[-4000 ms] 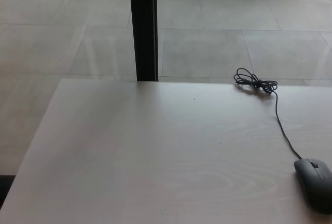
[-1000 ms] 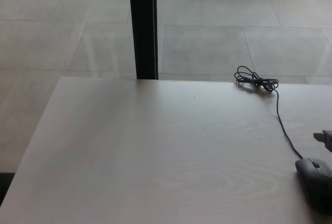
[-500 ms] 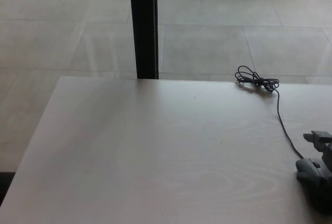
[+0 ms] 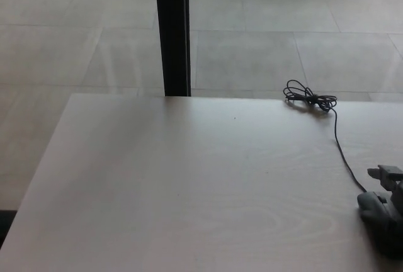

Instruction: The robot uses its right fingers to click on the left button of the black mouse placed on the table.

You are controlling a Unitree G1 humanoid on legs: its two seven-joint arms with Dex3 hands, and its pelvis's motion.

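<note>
Right hand (image 4: pixel 391 187): entering at the right edge, over the black mouse (image 4: pixel 380 221); finger state is not showing.
Mouse: lying at the tabletop's (image 4: pixel 189 190) near right corner.
Cable (image 4: pixel 343 152): running back to a coiled bundle (image 4: pixel 308 100).
Black post (image 4: pixel 172 33): standing behind the tabletop.

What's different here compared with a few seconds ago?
The right robot hand has come in from the right edge and now sits over the front of the black mouse; earlier no hand showed. The mouse, its bundled cable and the table stayed put. The left hand never appears.
</note>
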